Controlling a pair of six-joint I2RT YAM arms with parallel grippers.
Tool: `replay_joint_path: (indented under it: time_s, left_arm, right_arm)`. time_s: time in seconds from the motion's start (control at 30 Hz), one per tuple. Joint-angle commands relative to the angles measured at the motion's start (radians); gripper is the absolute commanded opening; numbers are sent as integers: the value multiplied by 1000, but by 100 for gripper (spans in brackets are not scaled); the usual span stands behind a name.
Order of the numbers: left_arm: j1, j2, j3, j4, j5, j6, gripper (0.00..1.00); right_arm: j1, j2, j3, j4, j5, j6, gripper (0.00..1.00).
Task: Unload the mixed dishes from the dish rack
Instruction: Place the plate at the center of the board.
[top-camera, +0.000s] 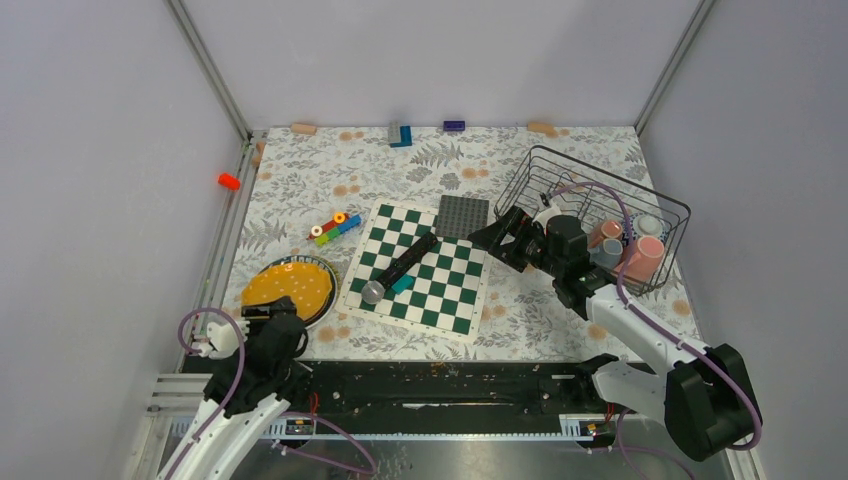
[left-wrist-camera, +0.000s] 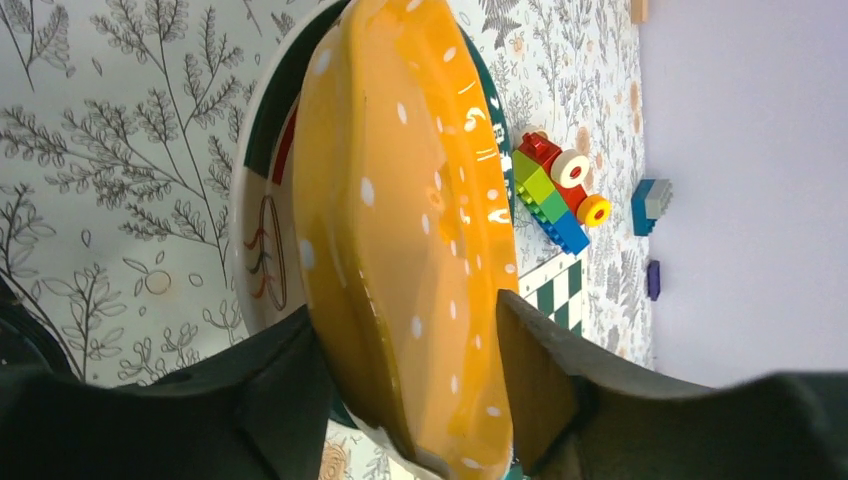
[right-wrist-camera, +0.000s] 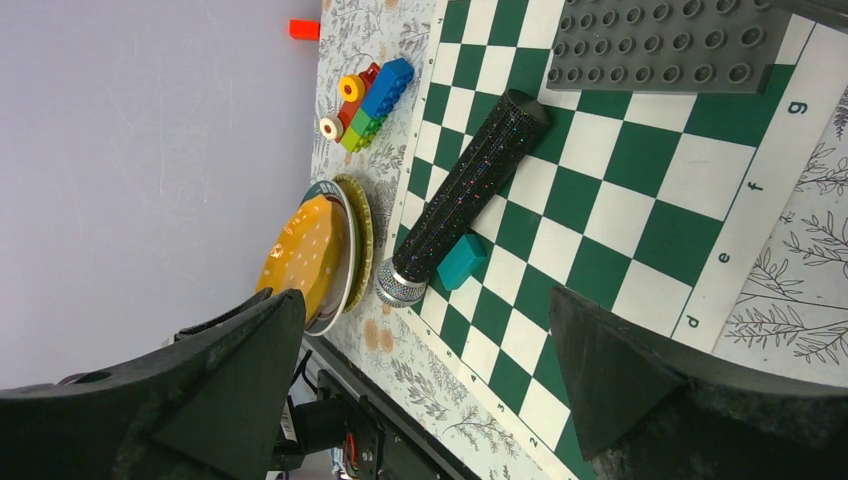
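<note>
The yellow-orange plate lies at the near left of the table on a white patterned dish. My left gripper is opening around the plate's near rim, one finger under it and one over it. The black wire dish rack stands at the right and holds pink mugs and a grey mug. My right gripper is open and empty, just left of the rack by the chessboard's right edge. In the right wrist view its gripper frames the board and the plate.
The green-and-white chessboard lies mid-table with a black silver-headed stick, a teal block and a dark grey studded plate on it. Coloured toy blocks sit left of it. Loose blocks line the far edge.
</note>
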Motion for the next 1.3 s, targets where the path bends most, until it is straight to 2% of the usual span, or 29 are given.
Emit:
replay_joint_path:
  time_s: [0.0, 0.13, 0.27, 0.3, 0.4, 0.57, 0.7, 1.1, 1.27]
  left_arm:
    - [1, -187, 12, 39, -31, -33, 62]
    - [1, -154, 40, 1, -35, -47, 75]
    - [1, -101, 69, -11, -32, -39, 97]
    - [1, -79, 78, -13, -26, -30, 99]
    - [1, 20, 127, -58, 17, -13, 99]
    - [1, 196, 261, -233, 40, -29, 99]
    - [1, 266, 286, -244, 79, 21, 99]
    - [1, 205, 219, -202, 127, 42, 99]
    - [1, 212, 236, -202, 116, 58, 99]
  right_arm:
    - [2, 9, 48, 36, -24, -12, 98]
    - [1, 9, 50, 33, -22, -11, 98]
    - [2, 13, 53, 27, -22, -11, 98]
    - [2, 14, 56, 25, -23, -15, 98]
    - [2, 17, 71, -7, -2, -34, 98]
    - [2, 34, 85, -14, 1, -53, 98]
    - [1, 64, 101, -21, -19, -64, 98]
    - [1, 88, 115, -27, -48, -77, 98]
    - [1, 78, 116, -39, -41, -87, 98]
